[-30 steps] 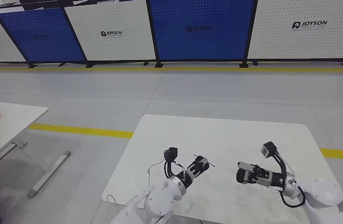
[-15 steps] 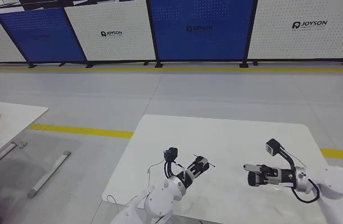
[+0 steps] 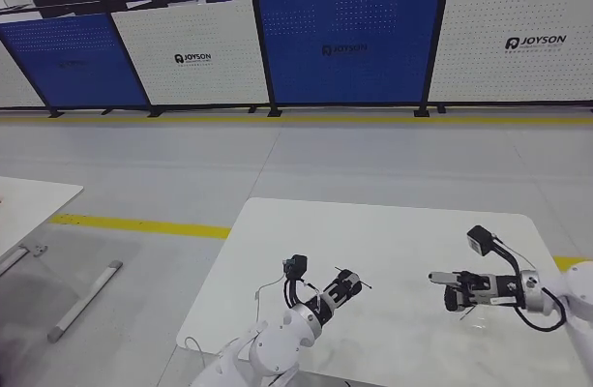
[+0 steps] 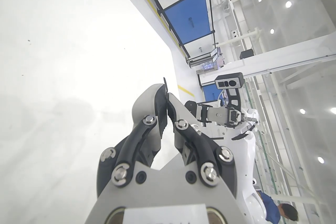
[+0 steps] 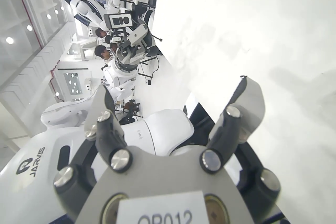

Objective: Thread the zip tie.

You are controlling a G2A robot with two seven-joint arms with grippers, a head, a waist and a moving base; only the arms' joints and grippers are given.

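The left gripper (image 4: 167, 95) is clenched on the zip tie (image 4: 165, 83), a thin black strip poking past its fingertips, over the table (image 3: 393, 232) near its front edge. The right gripper (image 5: 173, 88) hangs released and empty toward the right edge, well apart. Threading seems not begun; next it must catch the tie's free end.

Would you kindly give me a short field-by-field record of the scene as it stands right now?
left gripper: shut on the zip tie, over the table
zip tie: thin black strip, a short end sticking out past the fingertips
right gripper: open, empty, pointing toward the left gripper, clearly apart from it
threading: not yet done; no loop seen
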